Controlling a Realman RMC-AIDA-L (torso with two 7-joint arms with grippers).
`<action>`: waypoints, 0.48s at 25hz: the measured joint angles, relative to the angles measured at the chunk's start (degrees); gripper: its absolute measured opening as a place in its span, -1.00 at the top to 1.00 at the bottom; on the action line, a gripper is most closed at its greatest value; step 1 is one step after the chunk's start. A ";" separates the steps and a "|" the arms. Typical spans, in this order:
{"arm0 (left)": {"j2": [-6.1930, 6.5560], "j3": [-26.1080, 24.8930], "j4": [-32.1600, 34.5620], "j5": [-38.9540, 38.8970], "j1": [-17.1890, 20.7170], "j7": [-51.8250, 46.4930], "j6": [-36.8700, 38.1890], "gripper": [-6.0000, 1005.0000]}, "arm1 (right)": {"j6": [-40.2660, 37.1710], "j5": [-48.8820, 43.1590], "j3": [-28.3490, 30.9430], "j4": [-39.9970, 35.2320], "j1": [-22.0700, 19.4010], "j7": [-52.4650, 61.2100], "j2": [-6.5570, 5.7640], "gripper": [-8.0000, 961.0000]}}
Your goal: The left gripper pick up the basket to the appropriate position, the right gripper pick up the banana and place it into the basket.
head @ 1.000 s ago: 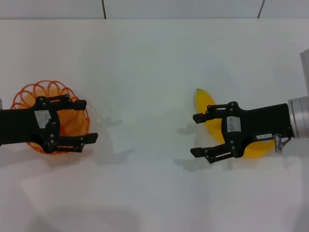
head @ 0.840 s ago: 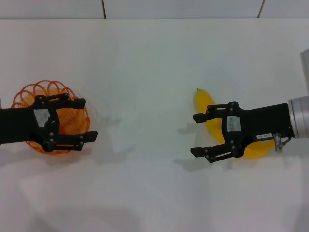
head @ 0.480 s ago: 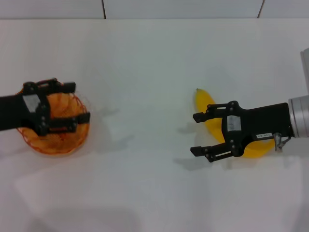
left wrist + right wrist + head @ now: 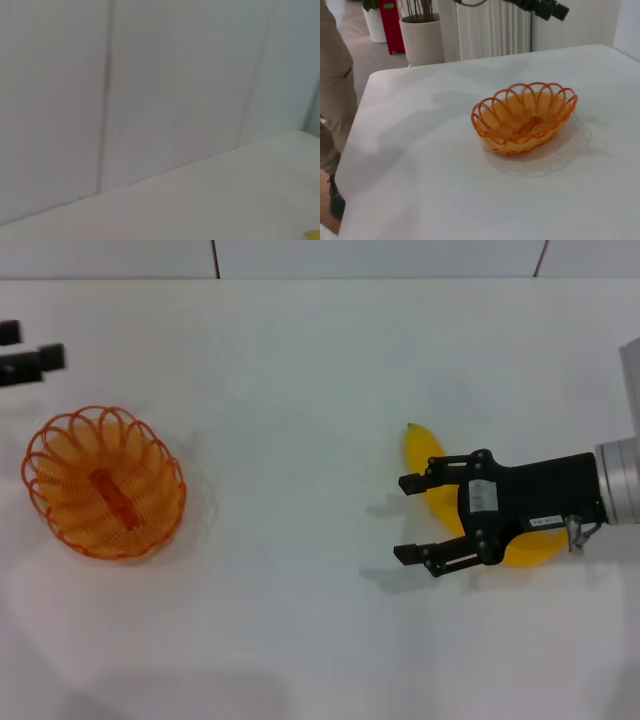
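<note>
The orange wire basket (image 4: 103, 483) stands alone on the white table (image 4: 300, 390) at the left, and nothing holds it; the right wrist view shows this basket (image 4: 525, 117) too. Only the fingertips of my left gripper (image 4: 28, 348) show, at the far left edge behind the basket, apart from each other and holding nothing. This left gripper (image 4: 545, 7) hangs in the air beyond the basket in the right wrist view. The yellow banana (image 4: 420, 452) lies on the table at the right. My right gripper (image 4: 402, 519) hovers over the banana's middle, open, its fingertips pointing left past the fruit.
Beyond the table's far side the right wrist view shows a white radiator (image 4: 490, 27) and a large plant pot (image 4: 420, 35), and at the left of the view a person's leg (image 4: 332, 100). The table's far edge meets a tiled wall (image 4: 380, 258). A yellow sliver (image 4: 312, 234) shows in the left wrist view.
My left gripper has pulled away from over the basket, up and back to the far left edge, leaving the basket where it stood. The right arm has not moved.
</note>
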 joint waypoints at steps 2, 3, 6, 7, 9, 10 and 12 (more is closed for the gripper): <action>1.87 0.12 0.03 1.31 -0.56 -3.12 -0.24 -0.76 | 0.01 -0.06 -0.03 0.00 0.04 0.00 0.00 -0.79; 3.02 0.29 0.00 2.54 -1.05 -4.65 -0.27 -0.76 | 0.02 -0.08 0.00 0.00 0.06 0.00 0.00 -0.79; 4.92 0.67 -0.34 5.99 -2.53 -6.99 -0.05 -0.76 | 0.04 -0.10 0.14 0.00 0.08 0.00 0.00 -0.79; 5.17 0.69 -0.41 7.44 -3.02 -7.50 -0.01 -0.76 | 0.05 -0.10 0.14 0.00 0.08 0.00 0.00 -0.79; 5.55 0.71 -0.47 11.96 -4.33 -8.88 0.17 -0.76 | 0.05 -0.10 0.03 0.00 0.08 0.03 0.00 -0.79; 5.56 0.71 -0.47 14.01 -4.89 -9.38 0.13 -0.76 | 0.07 -0.11 -0.03 0.00 0.08 0.04 0.00 -0.79; 5.40 0.71 -0.47 17.56 -5.81 -9.88 0.03 -0.76 | 0.12 -0.11 -0.08 0.00 0.07 0.05 0.00 -0.79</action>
